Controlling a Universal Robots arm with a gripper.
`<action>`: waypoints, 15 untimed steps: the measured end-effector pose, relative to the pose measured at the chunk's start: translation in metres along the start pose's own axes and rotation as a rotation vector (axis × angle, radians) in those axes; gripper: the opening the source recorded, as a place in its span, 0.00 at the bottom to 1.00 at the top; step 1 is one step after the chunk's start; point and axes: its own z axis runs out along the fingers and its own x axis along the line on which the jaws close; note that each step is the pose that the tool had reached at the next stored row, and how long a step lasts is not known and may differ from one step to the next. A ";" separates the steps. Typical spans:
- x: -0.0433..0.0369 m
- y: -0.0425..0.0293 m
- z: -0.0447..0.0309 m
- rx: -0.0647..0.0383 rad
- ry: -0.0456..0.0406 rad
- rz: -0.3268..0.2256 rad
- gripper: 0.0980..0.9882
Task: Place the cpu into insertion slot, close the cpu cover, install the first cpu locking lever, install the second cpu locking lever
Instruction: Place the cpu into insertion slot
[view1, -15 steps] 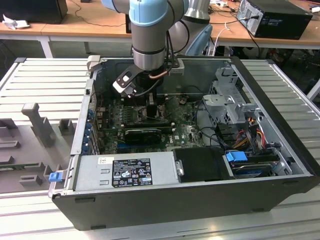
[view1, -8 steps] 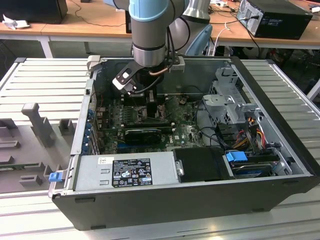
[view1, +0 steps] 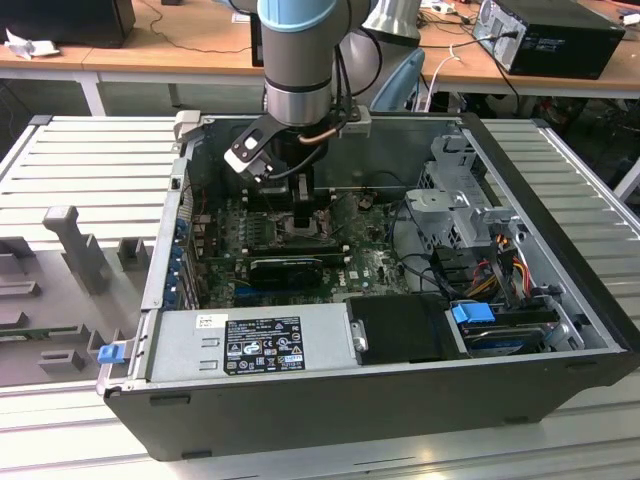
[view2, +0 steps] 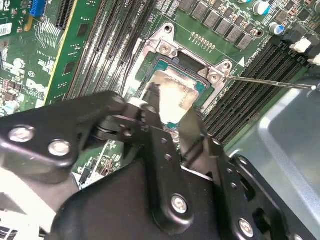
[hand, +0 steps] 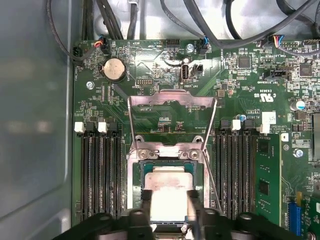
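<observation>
**Pincer over cpu at the slot, cover open**

- Exterior view, from its left: ribbed tabletop (view1: 80, 160), then the open case (view1: 400, 410) lying on it. The power supply (view1: 250, 345) sits at about 7 o'clock from the pincer (view1: 303, 205).
- The arm (view1: 300, 60) drops in from 12 o'clock, straight down onto the board at mid-case. The drive cage (view1: 455, 205) is at 3 o'clock, well apart.
- Both wrist views: the cpu (hand: 167, 187) (view2: 172, 90) lies directly below the fingers (hand: 146, 207), pale face up. The pincer (hand: 170, 207) (view2: 172, 112) is still closing, not yet pinching the cpu.
- The cpu is square, so it has no long axis. Its edges run parallel to the slot (hand: 165, 164) frame and to the memory sockets (hand: 100, 170) on either side.
- The cpu sits squarely in the slot, with no sideways offset that I can judge. I cannot tell whether it is fully seated.
- The cover (hand: 172, 97) stands open, hinged back beyond the slot, with its window off the chip.
- A thin rod (view2: 265, 81) lies free beside the slot, likely a lever, not latched.
</observation>
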 end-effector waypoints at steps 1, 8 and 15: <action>0.0000 0.0000 -0.0003 0.000 -0.0001 0.000 0.27; 0.0000 0.0001 -0.0026 0.000 -0.0002 0.000 0.01; 0.0001 0.0003 -0.0064 0.000 0.0000 0.000 0.01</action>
